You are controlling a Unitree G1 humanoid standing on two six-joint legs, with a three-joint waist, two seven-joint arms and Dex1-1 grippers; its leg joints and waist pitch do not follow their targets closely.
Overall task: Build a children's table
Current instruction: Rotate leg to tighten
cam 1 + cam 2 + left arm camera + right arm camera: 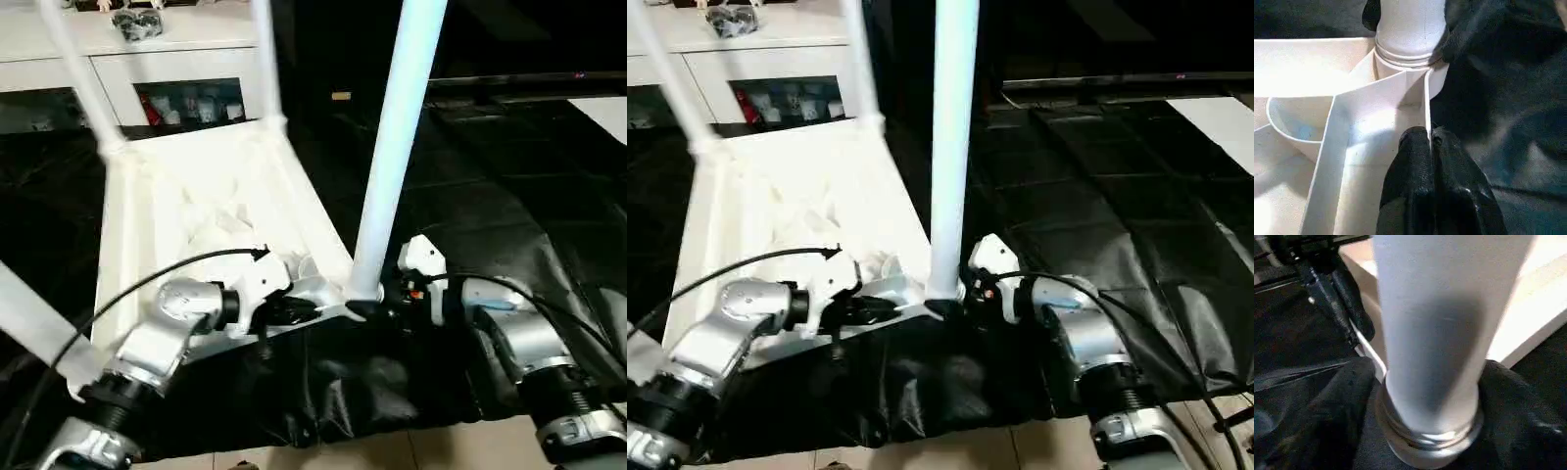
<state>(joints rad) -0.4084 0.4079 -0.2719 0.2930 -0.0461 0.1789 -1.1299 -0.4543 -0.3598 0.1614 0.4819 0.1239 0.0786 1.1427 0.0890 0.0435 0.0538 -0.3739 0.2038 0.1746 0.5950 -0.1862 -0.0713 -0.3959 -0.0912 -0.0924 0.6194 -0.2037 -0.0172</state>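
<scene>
Tabletop lies upside down, ribbed underside up, on a black sheet spread over the floor, in front of a white cabinet with glass doors. Three legs stand upright in its corner sockets: two at the far corners, far-left leg and far-right leg, and a near-right leg seated in the socket closest to the robot's right arm. A fourth white tube crosses the lower left of the head view near the left forearm; whether it is seated cannot be told. Left claw is at the near edge of the tabletop, just beside the near-right socket; in the left wrist view its black fingers are pressed together with a thin vertical rib of the underside pinched between them. Right claw sits at the base of the near-right leg, on the side away from the tabletop. The right wrist view looks straight at that leg and its socket collar; whether the right claw is apart or together cannot be told.
</scene>
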